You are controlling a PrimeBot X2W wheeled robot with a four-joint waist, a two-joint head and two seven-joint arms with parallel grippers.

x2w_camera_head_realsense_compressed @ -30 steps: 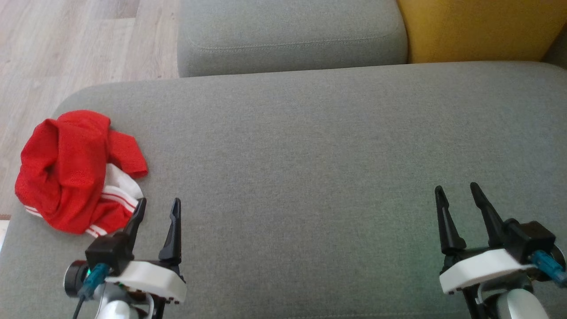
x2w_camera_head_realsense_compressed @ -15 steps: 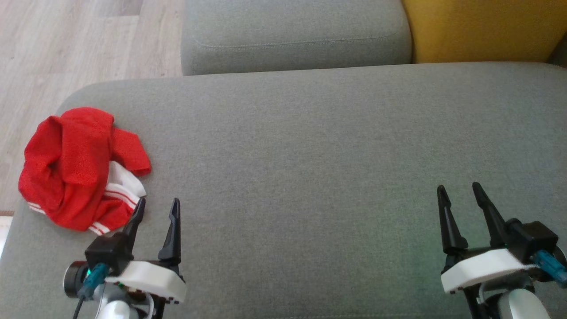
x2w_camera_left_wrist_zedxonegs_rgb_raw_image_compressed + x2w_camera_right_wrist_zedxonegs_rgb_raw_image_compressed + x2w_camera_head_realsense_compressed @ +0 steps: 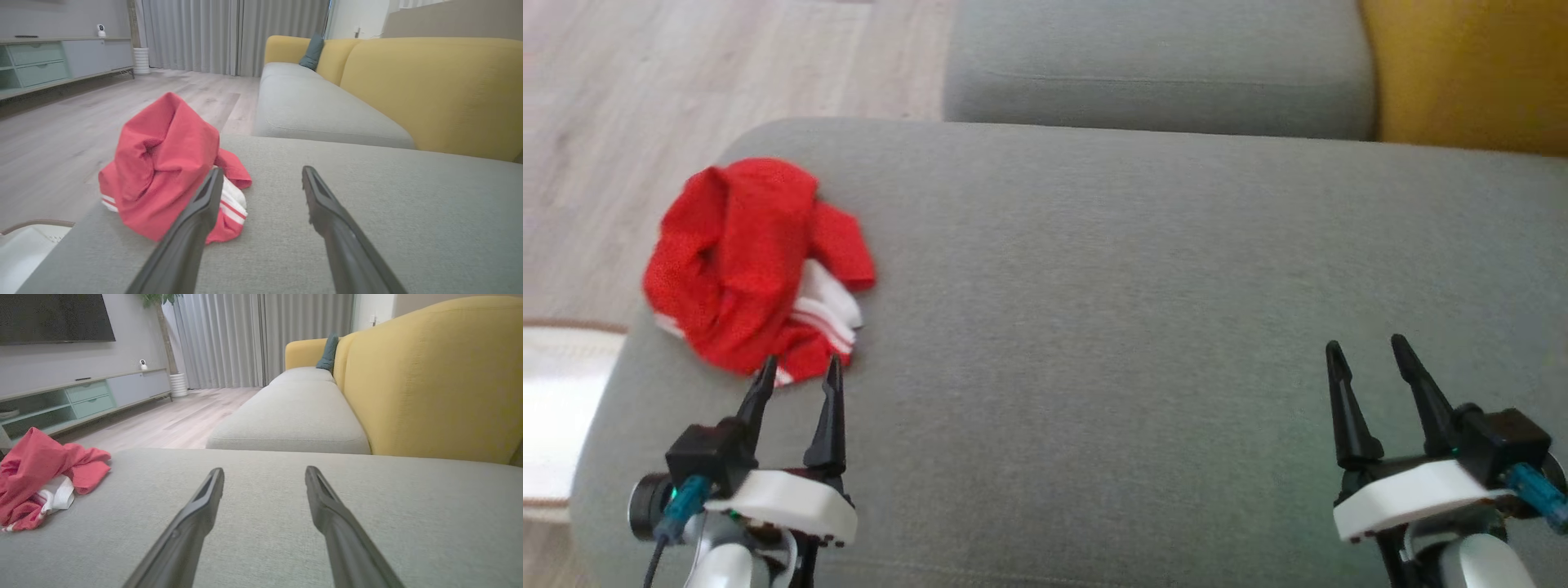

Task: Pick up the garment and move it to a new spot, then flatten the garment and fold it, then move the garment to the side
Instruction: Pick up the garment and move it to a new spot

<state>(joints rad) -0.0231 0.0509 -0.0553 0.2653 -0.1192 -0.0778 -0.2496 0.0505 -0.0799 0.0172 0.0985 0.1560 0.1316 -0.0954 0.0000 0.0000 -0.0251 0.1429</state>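
Garment [image 3: 752,261] first: it sat on the seat [image 3: 1135,327], the broad grey cushion, near the seat's left end and close to the edge above the floor [image 3: 645,98]. It was a crumpled red heap with a white striped band [image 3: 829,314] on its near side. The garment looked light, thin and limp, likely to sag and fall open when lifted. A pinch on one raised red fold or on the firmer band seemed a better hold than a scoop along the flat seat. The left gripper [image 3: 799,363] had its jaws apart and empty, tips at the heap's near edge; whether they touched it I could not tell. The right gripper [image 3: 1365,346], well apart to the right, was likewise spread and empty.
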